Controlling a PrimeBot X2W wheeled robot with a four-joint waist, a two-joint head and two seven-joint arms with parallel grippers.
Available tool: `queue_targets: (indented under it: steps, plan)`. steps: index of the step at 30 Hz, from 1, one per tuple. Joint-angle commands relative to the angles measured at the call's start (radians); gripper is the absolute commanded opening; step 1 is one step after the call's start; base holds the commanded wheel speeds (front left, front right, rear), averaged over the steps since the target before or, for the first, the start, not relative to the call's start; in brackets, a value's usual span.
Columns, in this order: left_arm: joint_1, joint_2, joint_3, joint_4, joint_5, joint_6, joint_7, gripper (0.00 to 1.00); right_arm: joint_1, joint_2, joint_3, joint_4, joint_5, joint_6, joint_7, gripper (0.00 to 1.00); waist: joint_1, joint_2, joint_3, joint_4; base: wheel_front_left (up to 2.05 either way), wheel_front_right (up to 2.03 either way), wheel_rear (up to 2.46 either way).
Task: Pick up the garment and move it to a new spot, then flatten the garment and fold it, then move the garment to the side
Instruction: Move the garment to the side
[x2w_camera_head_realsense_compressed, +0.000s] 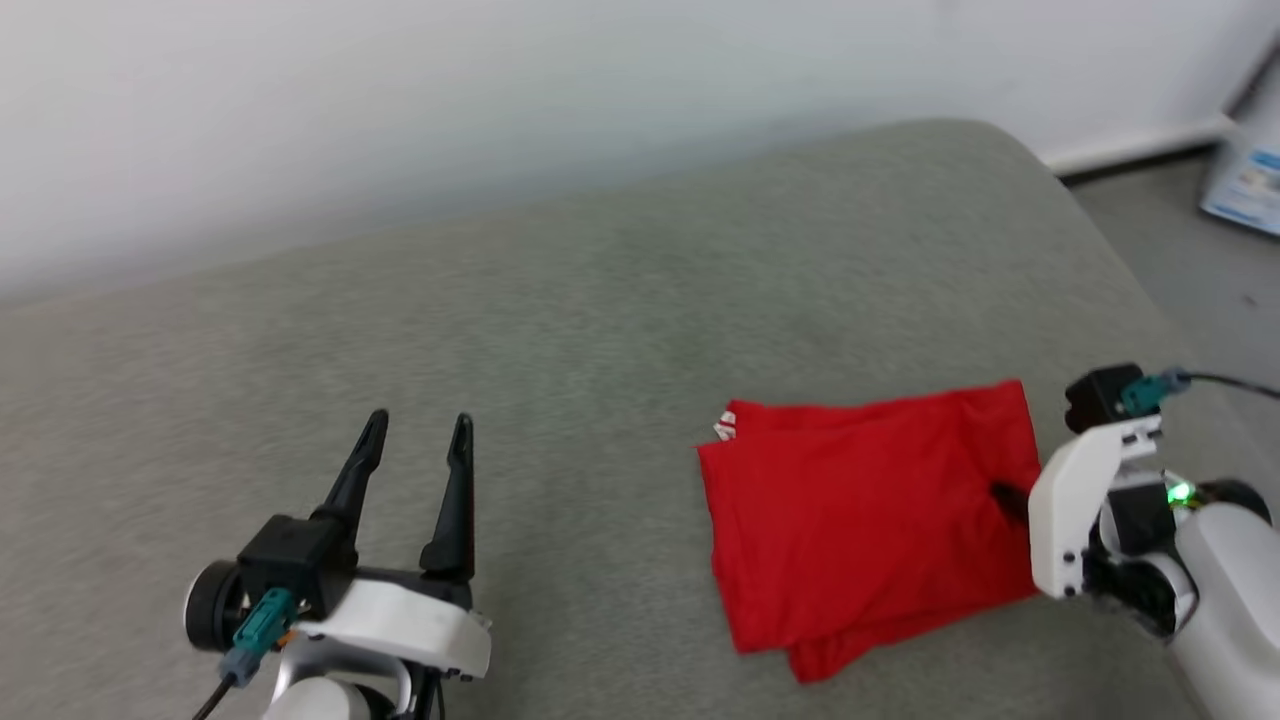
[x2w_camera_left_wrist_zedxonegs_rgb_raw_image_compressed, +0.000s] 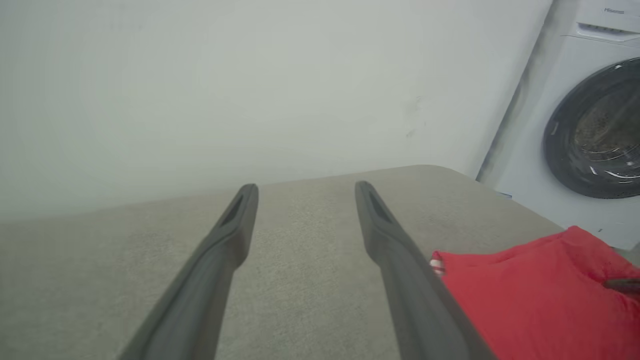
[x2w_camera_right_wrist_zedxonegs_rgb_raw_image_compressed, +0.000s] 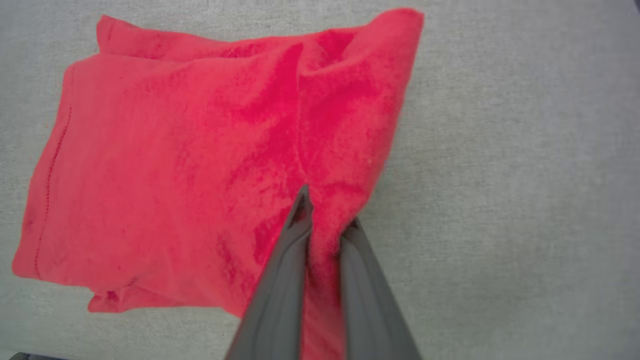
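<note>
The garment (x2w_camera_head_realsense_compressed: 870, 520) lies folded into a red rectangle on the grey cushioned surface (x2w_camera_head_realsense_compressed: 560, 330), right of centre, with a bit of striped trim (x2w_camera_head_realsense_compressed: 724, 426) peeking out at its far left corner. My right gripper (x2w_camera_right_wrist_zedxonegs_rgb_raw_image_compressed: 325, 220) is shut on the garment (x2w_camera_right_wrist_zedxonegs_rgb_raw_image_compressed: 200, 165), pinching a ridge of red cloth at its edge; in the head view its fingers (x2w_camera_head_realsense_compressed: 1005, 497) reach in over the right edge. My left gripper (x2w_camera_head_realsense_compressed: 415, 440) stands open and empty over the surface at the lower left, well away from the garment (x2w_camera_left_wrist_zedxonegs_rgb_raw_image_compressed: 530, 295).
A pale wall runs behind the surface. A white washing machine (x2w_camera_left_wrist_zedxonegs_rgb_raw_image_compressed: 595, 125) with a dark round door stands beyond the surface's rounded far corner. A white and blue box (x2w_camera_head_realsense_compressed: 1245, 170) sits on the floor at the upper right.
</note>
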Motion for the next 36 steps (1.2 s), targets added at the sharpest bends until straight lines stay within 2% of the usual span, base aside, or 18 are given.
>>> queue_targets:
  steps: [1, 4, 8, 14, 19, 24, 29, 31, 36]
  plan:
    - [-0.020, 0.004, -0.001, -0.008, 0.009, -0.003, 0.004, 1.00, -0.036, 0.005, 0.003, 0.014, -0.014, -0.001, -0.011, 0.00, 0.0000, 0.0000, 0.078, -0.110, 0.00, 0.00, 0.00]
    - [-0.056, 0.015, -0.013, -0.034, 0.025, -0.010, 0.024, 1.00, -0.107, -0.003, 0.010, 0.069, -0.038, -0.001, -0.061, 0.00, 0.0000, 0.0000, 0.139, -0.159, 0.00, 0.00, 0.00]
    - [-0.122, 0.037, -0.030, -0.067, 0.057, -0.026, 0.061, 1.00, -0.202, 0.000, -0.024, 0.155, -0.074, -0.001, -0.168, 0.00, 0.0000, 0.0000, 0.230, -0.180, 0.00, 0.00, 0.00]
    - [-0.248, 0.077, -0.052, -0.143, 0.116, -0.049, 0.132, 1.00, -0.342, -0.021, -0.114, 0.265, -0.119, -0.001, -0.335, 0.00, 0.0000, 0.0000, 0.397, -0.146, 0.00, 0.00, 0.00]
    - [-0.328, 0.108, -0.055, -0.197, 0.151, -0.062, 0.184, 1.00, -0.439, -0.052, -0.194, 0.357, -0.167, -0.001, -0.428, 0.00, 0.0000, 0.0000, 0.509, -0.114, 0.00, 0.00, 0.00]
    - [-0.373, 0.117, -0.064, -0.246, 0.174, -0.068, 0.218, 1.00, -0.504, -0.070, -0.284, 0.474, -0.225, -0.001, -0.517, 0.00, 0.0000, 0.0000, 0.564, -0.097, 0.00, 0.00, 0.00]
    - [-0.392, 0.126, -0.073, -0.274, 0.187, -0.069, 0.241, 1.00, -0.543, -0.038, -0.371, 0.597, -0.284, -0.001, -0.620, 0.01, 0.0000, 0.0000, 0.587, -0.098, 0.00, 0.00, 0.00]
    - [-0.392, 0.129, -0.075, -0.276, 0.188, -0.069, 0.244, 1.00, -0.550, -0.030, -0.402, 0.634, -0.309, -0.001, -0.669, 1.00, 0.0000, 0.0000, 0.587, -0.101, 0.00, 0.00, 0.00]
    - [-0.373, 0.121, -0.078, -0.254, 0.172, -0.068, 0.233, 1.00, -0.533, -0.023, -0.468, 0.671, -0.379, -0.001, -0.745, 1.00, 0.0000, 0.0000, 0.544, -0.108, 0.00, 0.00, 0.00]
